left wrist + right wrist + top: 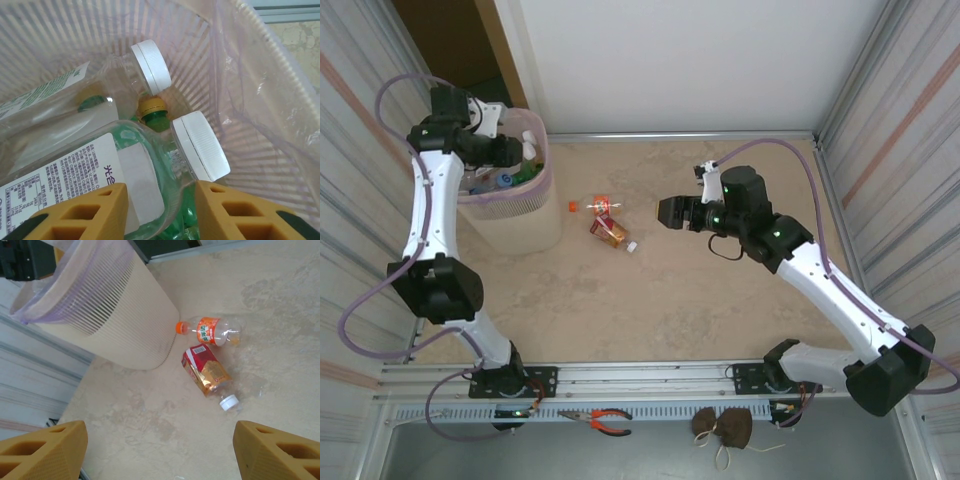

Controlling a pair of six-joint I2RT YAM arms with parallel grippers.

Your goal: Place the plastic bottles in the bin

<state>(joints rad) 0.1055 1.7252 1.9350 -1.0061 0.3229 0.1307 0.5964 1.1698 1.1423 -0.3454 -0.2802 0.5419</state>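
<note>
Red-handled pliers (603, 420) near a brown pouch (723, 427)

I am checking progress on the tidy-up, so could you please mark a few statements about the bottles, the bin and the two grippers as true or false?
1. Two bottles lie on the table outside the bin. True: the orange-capped bottle and the red-labelled bottle.
2. The right gripper is shut on the red-labelled bottle. False: it is open and apart from that bottle.
3. The left gripper is above the bin's opening. True.
4. The bin lies tipped on its side. False: it stands upright.
5. The orange-capped bottle stands upright. False: it lies on its side.
</note>
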